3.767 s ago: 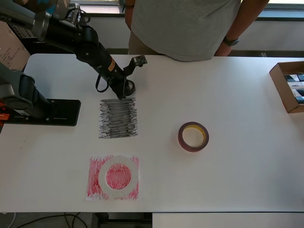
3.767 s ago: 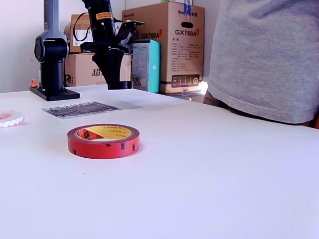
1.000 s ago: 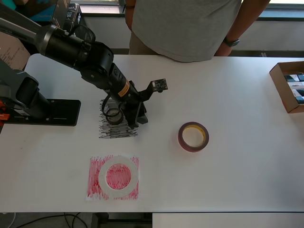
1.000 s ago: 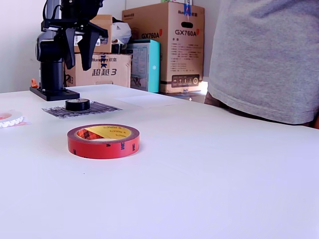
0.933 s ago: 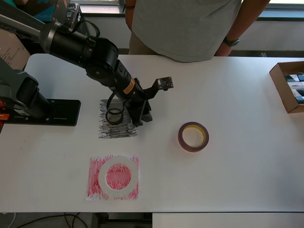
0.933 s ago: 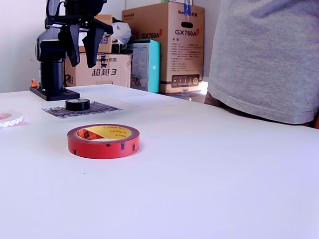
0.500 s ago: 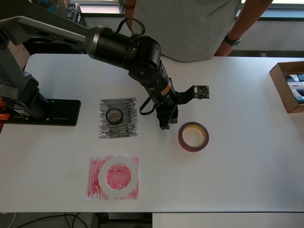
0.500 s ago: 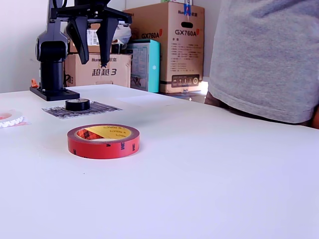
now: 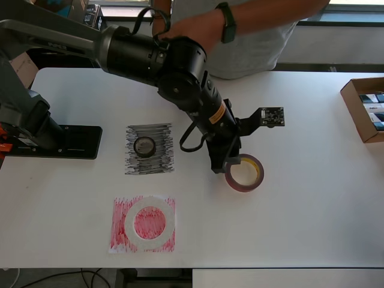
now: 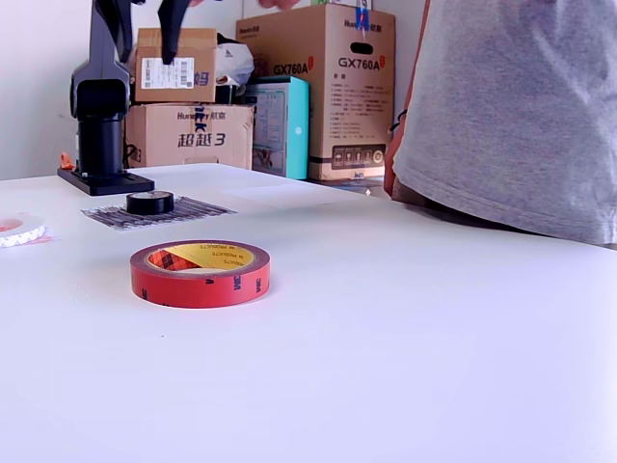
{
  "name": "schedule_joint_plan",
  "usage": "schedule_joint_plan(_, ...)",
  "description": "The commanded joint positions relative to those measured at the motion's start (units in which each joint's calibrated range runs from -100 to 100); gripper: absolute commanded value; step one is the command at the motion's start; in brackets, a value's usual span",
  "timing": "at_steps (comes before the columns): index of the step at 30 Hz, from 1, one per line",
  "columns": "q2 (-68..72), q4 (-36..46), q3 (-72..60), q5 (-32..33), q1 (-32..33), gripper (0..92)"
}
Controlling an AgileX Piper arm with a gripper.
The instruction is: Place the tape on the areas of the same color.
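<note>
One tool (image 9: 223, 165) hangs over the worktop (image 9: 312, 198) with its two fingers spread apart and nothing between them; in the overhead view its tips sit just at the left rim of the dark red tape roll (image 9: 244, 173), one finger overlapping that rim, though whether it touches cannot be told; in the exterior view only the finger ends show at the top edge, high above the surface; the red roll lies flat on bare worktop, right of all the patches in the overhead view; further left the small black roll (image 9: 144, 146) rests on the black scribbled patch (image 9: 149, 149), near its middle; nearer the front edge the wide white ring (image 9: 150, 221) lies on the red scribbled patch (image 9: 143, 224), the red showing through its hole; a person in a grey shirt (image 9: 240, 30) stands at the far side, a forearm stretched above the arm; a cardboard box (image 9: 364, 108) sits at the right edge.
</note>
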Motion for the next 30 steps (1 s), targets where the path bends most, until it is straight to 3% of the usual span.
schedule_joint_plan(1,-6.55,-1.31,19.52,-6.06,-3.98,43.2)
schedule_joint_plan(8,-13.01,-7.93,35.15,-13.68,-10.14,43.2)
schedule_joint_plan(19,-12.82,-19.13,45.87,-23.17,-16.61,43.2)
schedule_joint_plan(30,-8.14,-24.05,46.69,-24.89,-17.01,43.2)
